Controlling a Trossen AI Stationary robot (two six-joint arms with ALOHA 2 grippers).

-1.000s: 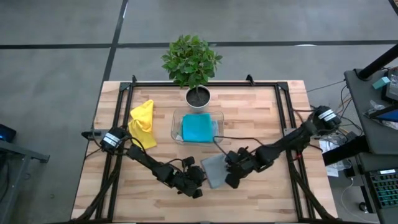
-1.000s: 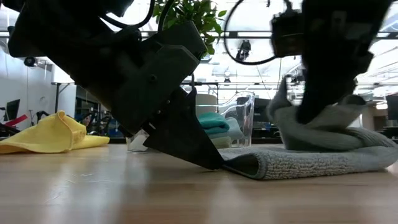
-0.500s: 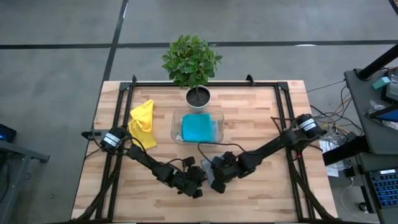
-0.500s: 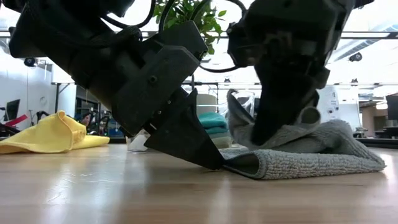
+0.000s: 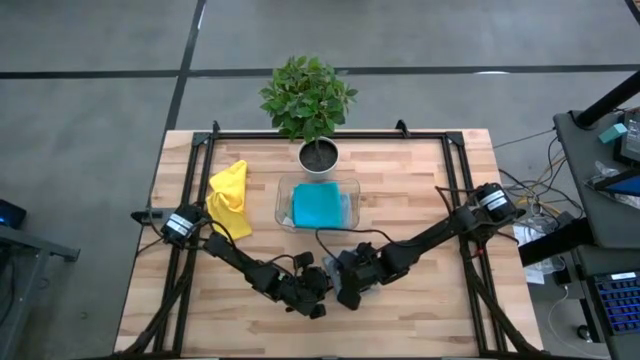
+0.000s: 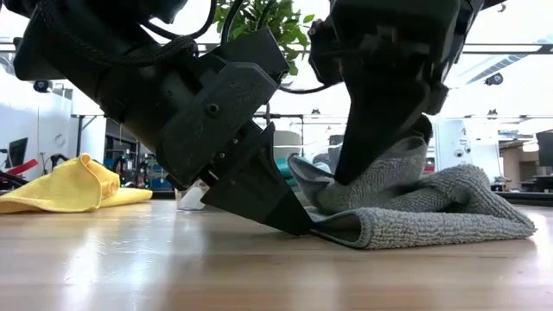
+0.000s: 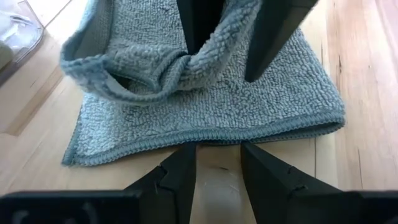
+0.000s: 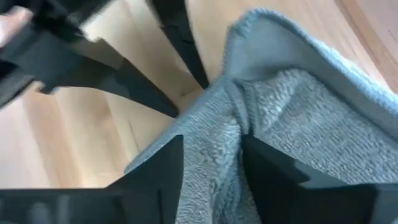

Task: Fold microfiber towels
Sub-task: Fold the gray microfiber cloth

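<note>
The grey towel (image 7: 205, 106) lies on the table near its front middle, its right part turned over toward the left into a loose raised fold (image 6: 363, 186). My left gripper (image 7: 217, 149) is open and slants down, fingertips on the wood at the towel's left hem. My right gripper (image 8: 211, 168) is open and stands over the fold, coming down from above. A yellow towel (image 5: 229, 198) lies crumpled at the far left. A teal towel (image 5: 318, 205) lies folded in the clear tray. My left gripper has its fingertips (image 7: 186, 149) right at the grey towel's hem (image 7: 214, 140), slanting down from the table's left; I cannot tell whether they touch it. My right gripper does not pinch the towel. The turned-over edge (image 7: 165, 68) bunches against one finger (image 7: 196, 25), and cloth lies between the spread fingers.
A potted plant (image 5: 310, 100) stands at the table's far middle, just behind the clear tray (image 5: 283, 205). Black frame rails (image 5: 452, 180) run along the table's left, right and far sides. Bare wood shows at the front left and front right.
My right gripper has travelled toward the table's left, to my left gripper, drawing the towel's right edge over the lower layer. The lifted edge, held high half a second ago, has now sunk into a loose fold. The lower layer has stayed flat.
</note>
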